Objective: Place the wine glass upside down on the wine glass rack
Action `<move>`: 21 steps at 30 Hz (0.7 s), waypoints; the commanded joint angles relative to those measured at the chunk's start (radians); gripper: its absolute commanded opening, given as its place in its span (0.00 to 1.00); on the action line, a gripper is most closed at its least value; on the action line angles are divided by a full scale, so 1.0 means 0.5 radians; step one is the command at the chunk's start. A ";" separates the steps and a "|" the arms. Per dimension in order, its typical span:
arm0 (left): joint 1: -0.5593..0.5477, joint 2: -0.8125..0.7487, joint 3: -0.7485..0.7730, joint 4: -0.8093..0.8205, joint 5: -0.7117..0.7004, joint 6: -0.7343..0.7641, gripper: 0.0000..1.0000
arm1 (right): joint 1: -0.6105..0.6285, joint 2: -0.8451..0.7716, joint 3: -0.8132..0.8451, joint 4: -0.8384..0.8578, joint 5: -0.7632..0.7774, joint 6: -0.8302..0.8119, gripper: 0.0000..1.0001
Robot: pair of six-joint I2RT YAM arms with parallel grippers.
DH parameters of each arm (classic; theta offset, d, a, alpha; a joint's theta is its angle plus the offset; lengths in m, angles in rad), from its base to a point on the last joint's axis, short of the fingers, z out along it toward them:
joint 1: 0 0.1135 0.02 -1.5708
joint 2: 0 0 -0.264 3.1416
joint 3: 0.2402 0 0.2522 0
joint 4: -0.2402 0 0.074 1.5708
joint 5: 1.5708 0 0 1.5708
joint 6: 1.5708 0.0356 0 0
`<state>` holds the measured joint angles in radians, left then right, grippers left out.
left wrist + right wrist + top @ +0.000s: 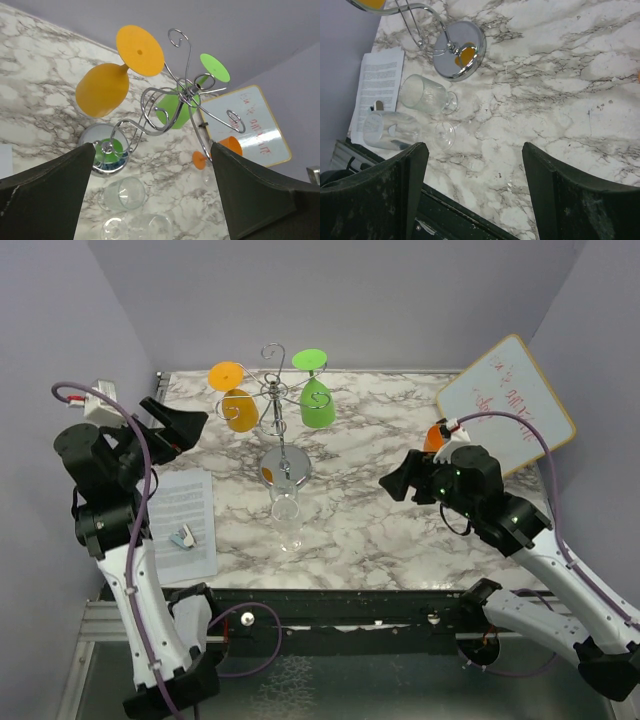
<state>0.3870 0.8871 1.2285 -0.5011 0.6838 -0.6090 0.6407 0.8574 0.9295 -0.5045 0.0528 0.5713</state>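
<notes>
The silver wire rack (283,430) stands at the back middle on its round chrome base (285,468). An orange glass (240,410) and a green glass (317,402) hang upside down from its arms. Two clear wine glasses (284,502) (290,533) stand upright on the marble in front of the base. My left gripper (185,425) is open and empty, raised left of the rack (170,100). My right gripper (400,480) is open and empty, raised right of the clear glasses (425,94) (395,131).
A printed paper sheet (185,520) with a small metal clip (183,536) lies at the front left. A whiteboard (505,405) leans at the back right, with another orange glass (435,435) standing by it. Purple walls close in on three sides.
</notes>
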 commanded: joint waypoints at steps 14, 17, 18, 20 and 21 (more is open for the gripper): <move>-0.913 -0.556 -0.381 -0.698 -0.169 0.624 0.91 | 0.010 -0.013 -0.305 0.070 -0.068 0.141 0.79; -0.924 -0.485 -0.517 -0.672 -0.207 0.573 0.90 | 0.010 0.047 -0.304 0.068 -0.044 0.152 0.81; -0.924 -0.455 -0.567 -0.634 -0.220 0.533 0.90 | 0.010 0.068 -0.307 0.063 -0.017 0.181 0.81; -0.924 -0.382 -0.657 -0.543 -0.170 0.473 0.90 | 0.011 0.093 -0.351 0.129 0.021 0.186 0.81; -0.924 -0.337 -0.676 -0.511 -0.159 0.451 0.90 | 0.010 0.104 -0.382 0.180 0.028 0.188 0.81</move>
<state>-0.0700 0.6514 0.9508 -0.7998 0.5865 -0.3408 0.6407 0.8879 0.7799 -0.4854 0.0402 0.6411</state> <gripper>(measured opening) 0.899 0.804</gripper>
